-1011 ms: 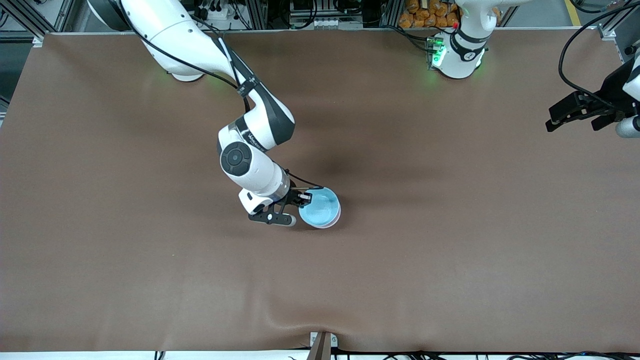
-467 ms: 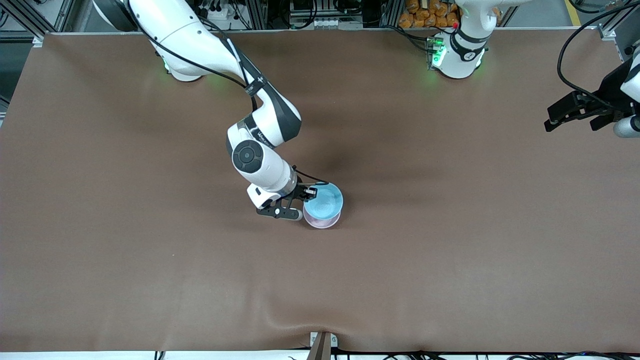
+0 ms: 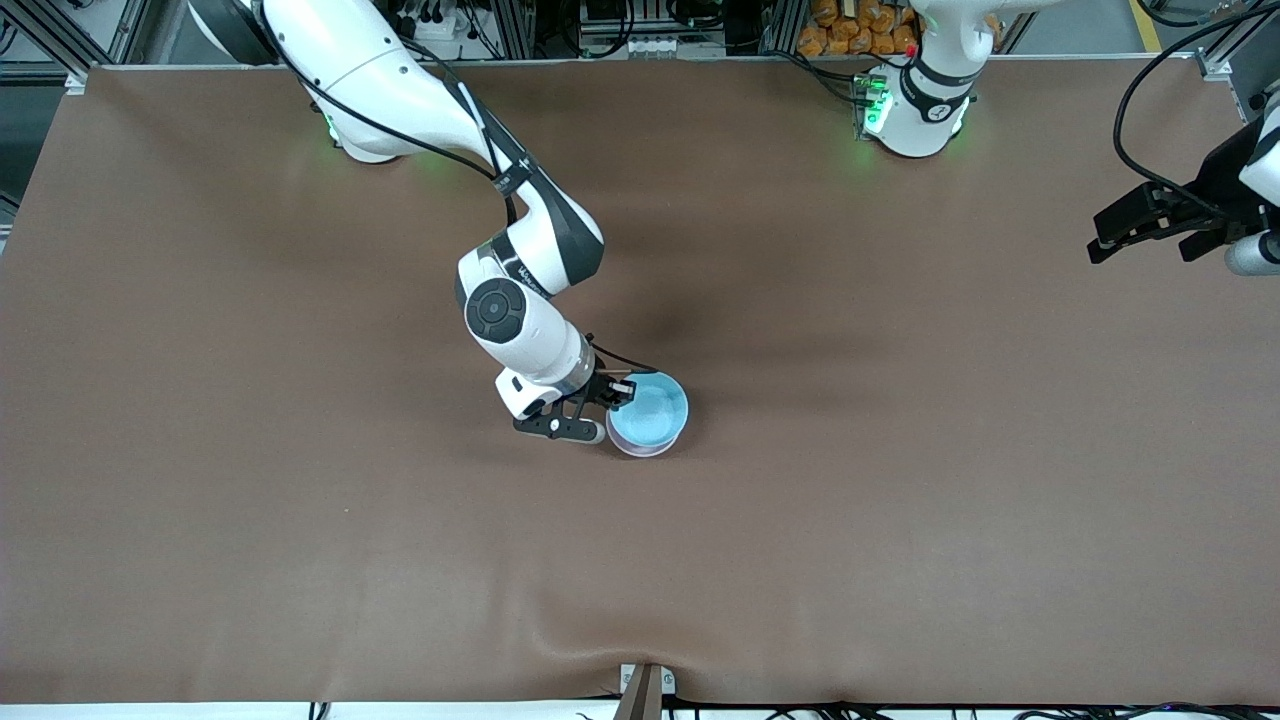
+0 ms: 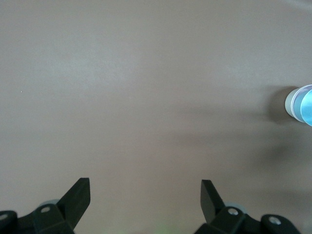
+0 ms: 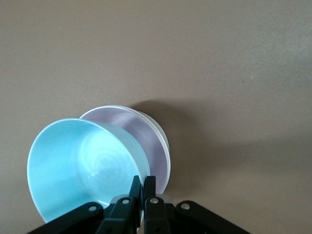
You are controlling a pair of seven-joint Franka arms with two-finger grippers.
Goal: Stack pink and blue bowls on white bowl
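My right gripper (image 3: pixel 621 391) (image 5: pixel 145 183) is shut on the rim of the light blue bowl (image 3: pixel 652 406) (image 5: pixel 80 163). It holds the bowl tilted over the pale pink bowl (image 3: pixel 631 444) (image 5: pixel 139 134). The pink bowl is nested in the white bowl (image 5: pixel 167 152), of which only a thin rim shows. This stack stands near the middle of the table. My left gripper (image 3: pixel 1145 238) (image 4: pixel 145 194) hangs open and empty over the left arm's end of the table, well apart from the bowls. The left wrist view catches the blue bowl (image 4: pixel 306 104) at its edge.
A brown cloth (image 3: pixel 900 500) covers the whole table and has a small ridge (image 3: pixel 560 620) near the front camera's edge. Both arm bases (image 3: pixel 915 110) stand along the edge farthest from that camera.
My right gripper has shifted a little toward the left arm's end with the blue bowl, which now tilts more so the pink rim shows beneath it. The left arm has hardly moved.
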